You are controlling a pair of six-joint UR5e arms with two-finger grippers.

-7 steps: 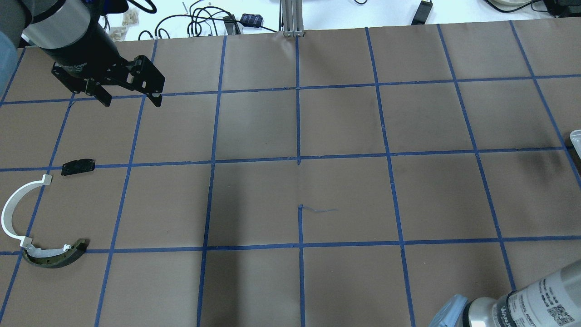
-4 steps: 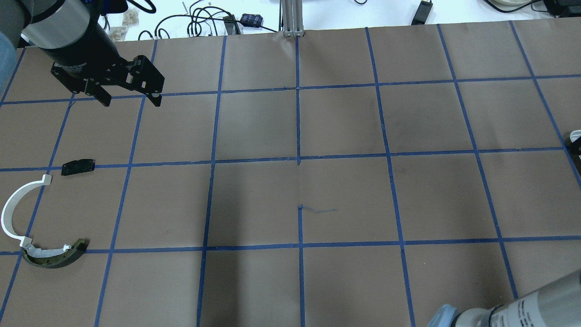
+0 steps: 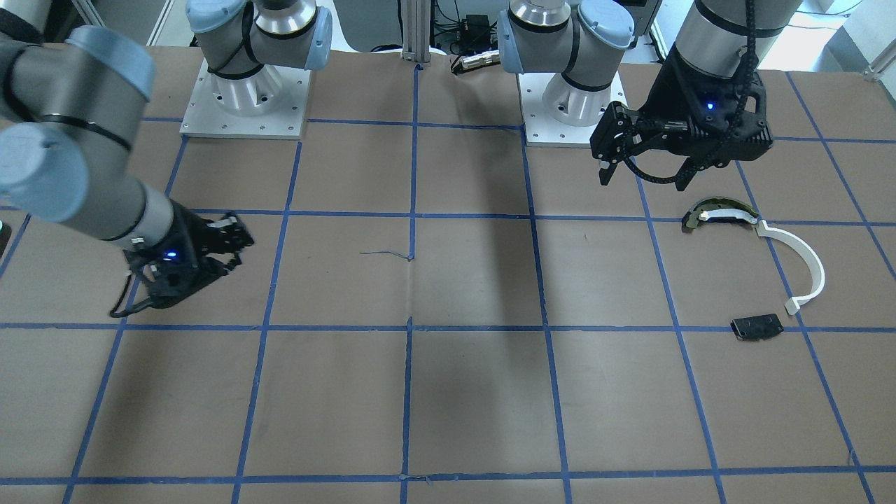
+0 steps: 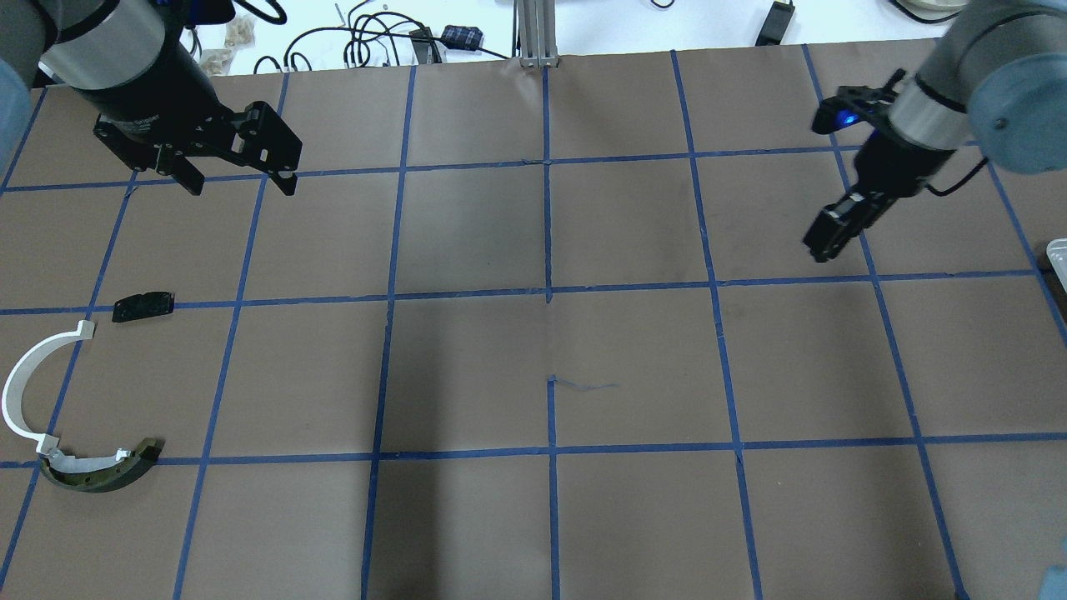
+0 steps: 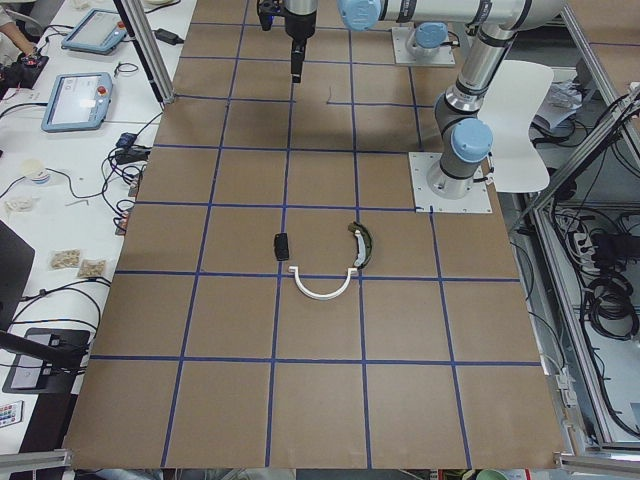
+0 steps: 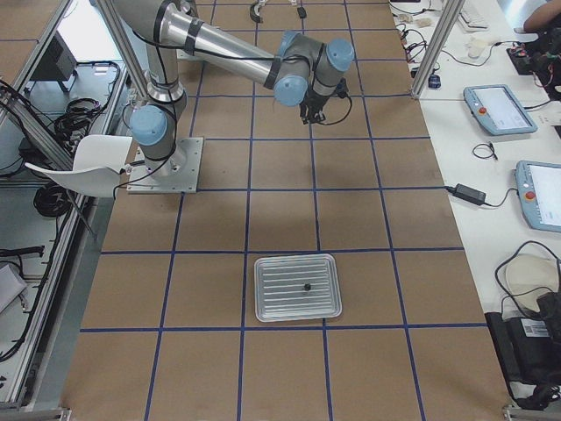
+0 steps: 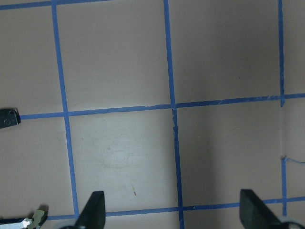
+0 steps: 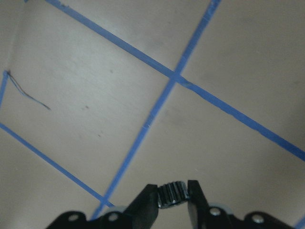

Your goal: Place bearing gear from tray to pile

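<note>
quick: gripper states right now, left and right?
Left gripper: open wide, holding nothing.
Right gripper: closed on the bearing gear.

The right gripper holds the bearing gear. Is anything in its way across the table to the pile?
Nothing visible. No object lies on the table between the right gripper, holding the bearing gear, and the pile. The open left gripper hovers off that line.
</note>
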